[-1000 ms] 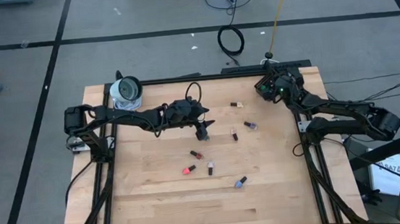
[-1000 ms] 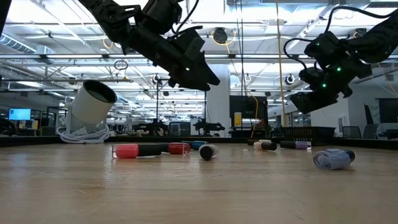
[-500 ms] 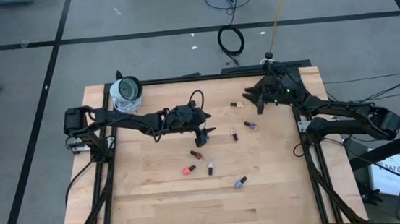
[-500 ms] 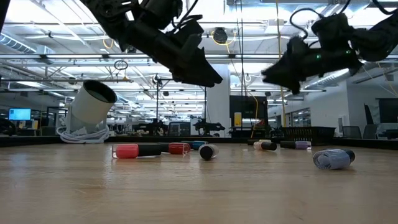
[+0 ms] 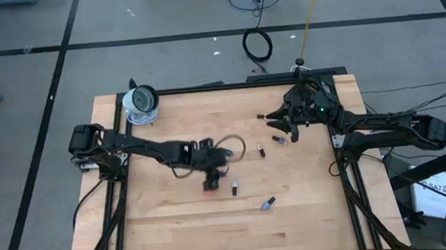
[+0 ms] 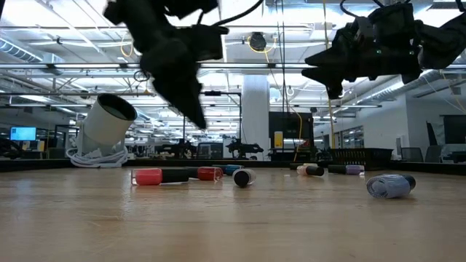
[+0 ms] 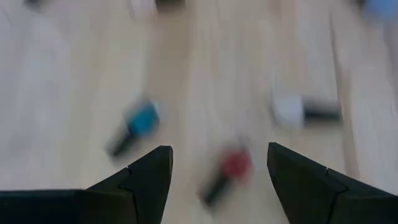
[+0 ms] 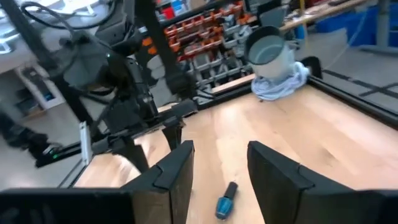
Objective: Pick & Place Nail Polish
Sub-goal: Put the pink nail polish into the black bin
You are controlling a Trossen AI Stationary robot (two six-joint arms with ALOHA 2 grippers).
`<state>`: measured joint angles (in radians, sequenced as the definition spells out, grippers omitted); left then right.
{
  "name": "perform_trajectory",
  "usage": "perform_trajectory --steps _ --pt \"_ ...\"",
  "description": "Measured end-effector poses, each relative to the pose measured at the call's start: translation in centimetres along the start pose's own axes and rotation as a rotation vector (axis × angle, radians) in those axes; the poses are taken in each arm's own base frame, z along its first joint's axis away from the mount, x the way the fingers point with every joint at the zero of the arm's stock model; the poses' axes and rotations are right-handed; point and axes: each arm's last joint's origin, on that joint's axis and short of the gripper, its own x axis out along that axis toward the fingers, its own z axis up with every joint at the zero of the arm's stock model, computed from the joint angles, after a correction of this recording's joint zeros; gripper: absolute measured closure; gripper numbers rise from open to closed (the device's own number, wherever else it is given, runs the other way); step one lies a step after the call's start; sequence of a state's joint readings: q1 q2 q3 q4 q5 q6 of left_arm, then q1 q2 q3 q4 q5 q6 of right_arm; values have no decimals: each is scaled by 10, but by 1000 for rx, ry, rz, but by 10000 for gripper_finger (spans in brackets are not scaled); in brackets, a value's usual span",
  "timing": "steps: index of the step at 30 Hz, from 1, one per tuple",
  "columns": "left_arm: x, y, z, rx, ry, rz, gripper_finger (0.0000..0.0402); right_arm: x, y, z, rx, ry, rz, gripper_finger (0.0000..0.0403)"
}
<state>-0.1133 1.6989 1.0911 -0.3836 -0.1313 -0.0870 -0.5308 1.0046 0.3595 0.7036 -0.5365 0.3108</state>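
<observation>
Wooden tabletop is filling the view from above, with small nail polish bottles lying scattered across its middle. Your left gripper has been travelling over the past second from farther up the table down toward the near side, and it is now hovering directly above the red bottle, which is showing between its spread, empty fingers. A blue bottle and a pale bottle are lying just beyond that pincer. This is suggesting that a pick of the red one is about to begin. Your right gripper has been swinging inward and is now hanging in the air, fingers parted and holding nothing, above the bottles at the far right. Beside the far left corner, well away from both pincers, a white cup is lying tilted on a coiled white cable; whether anything is inside it, you cannot tell.
</observation>
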Motion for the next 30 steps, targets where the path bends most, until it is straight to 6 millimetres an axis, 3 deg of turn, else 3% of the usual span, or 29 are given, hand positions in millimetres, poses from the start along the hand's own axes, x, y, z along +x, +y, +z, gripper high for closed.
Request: perform_trajectory --steps 8,17,25,30 --pt "-12 -41 -14 -127 142 -32 144 4 11 4 -103 -56 58 261" --pt "-14 -50 -18 -273 157 -14 144 4 12 8 -127 -92 68 261" --pt "7 -62 -28 -299 240 -28 144 3 13 10 -141 -113 74 261" --pt "14 -59 -30 -303 244 15 144 3 13 11 -144 -117 75 261"
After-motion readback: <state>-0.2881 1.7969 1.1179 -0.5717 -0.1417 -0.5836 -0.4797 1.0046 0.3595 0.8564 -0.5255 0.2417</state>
